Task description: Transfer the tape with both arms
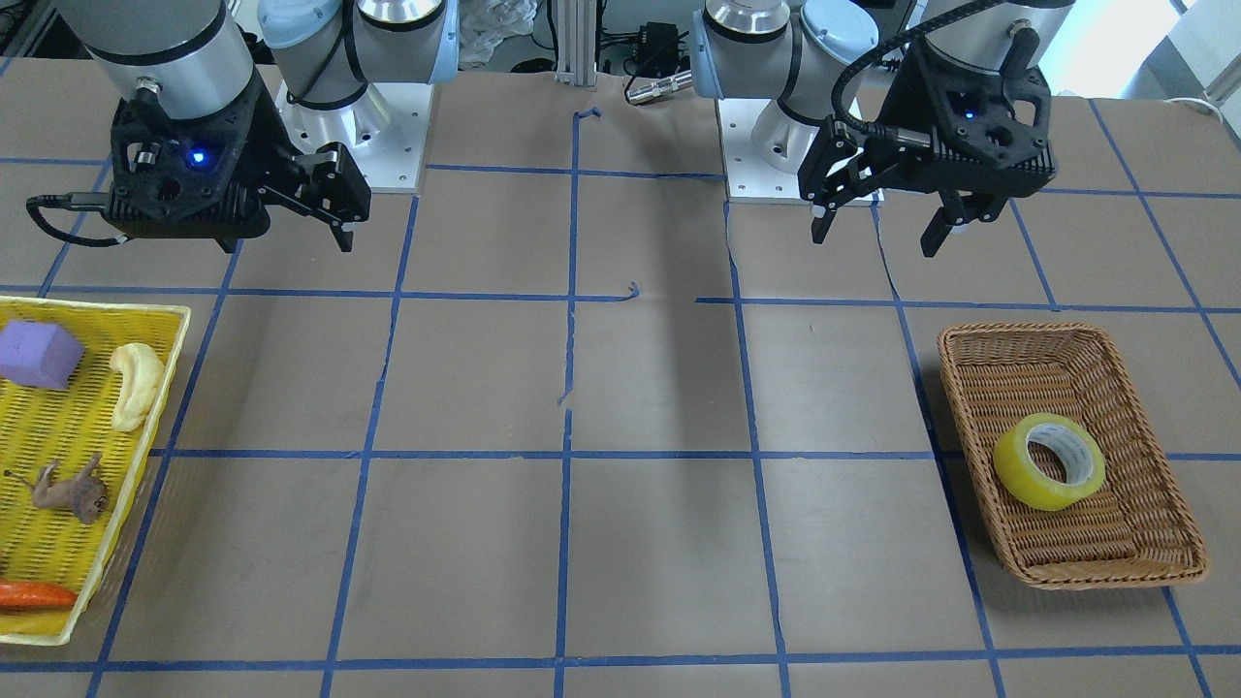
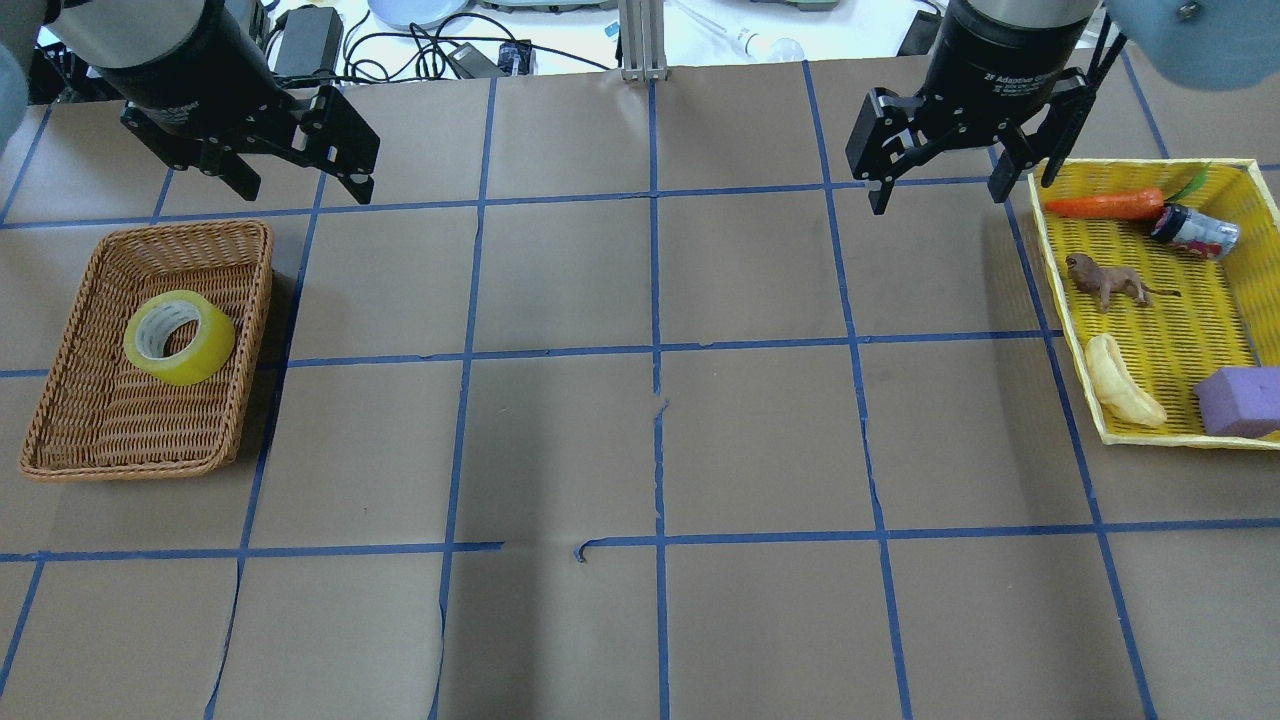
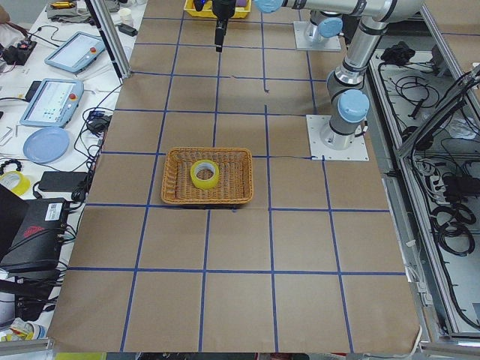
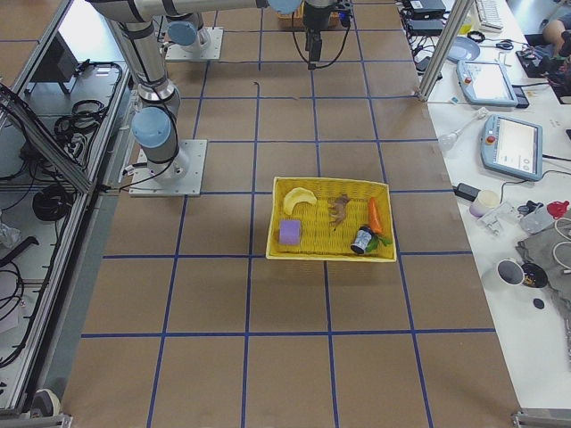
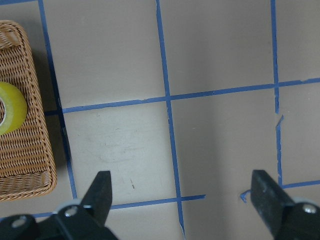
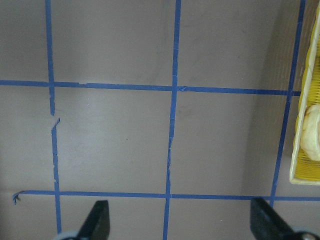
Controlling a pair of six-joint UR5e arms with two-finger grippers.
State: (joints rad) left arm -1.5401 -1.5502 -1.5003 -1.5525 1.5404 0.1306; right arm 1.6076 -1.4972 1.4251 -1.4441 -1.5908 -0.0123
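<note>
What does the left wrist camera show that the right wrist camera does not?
Only the left wrist view shows the wicker basket with part of the tape in it. Only the right wrist view shows the yellow basket edge with a pale banana toy. Both show the table with blue grid lines; the left gripper and right gripper are open.

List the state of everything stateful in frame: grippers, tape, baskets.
left gripper: open, empty, raised.
right gripper: open, empty, raised.
tape: loose in the wicker basket, not gripped.
wicker basket: holds only the tape.
yellow basket: holds carrot, can on its side, toy animal, banana toy, purple block.
</note>
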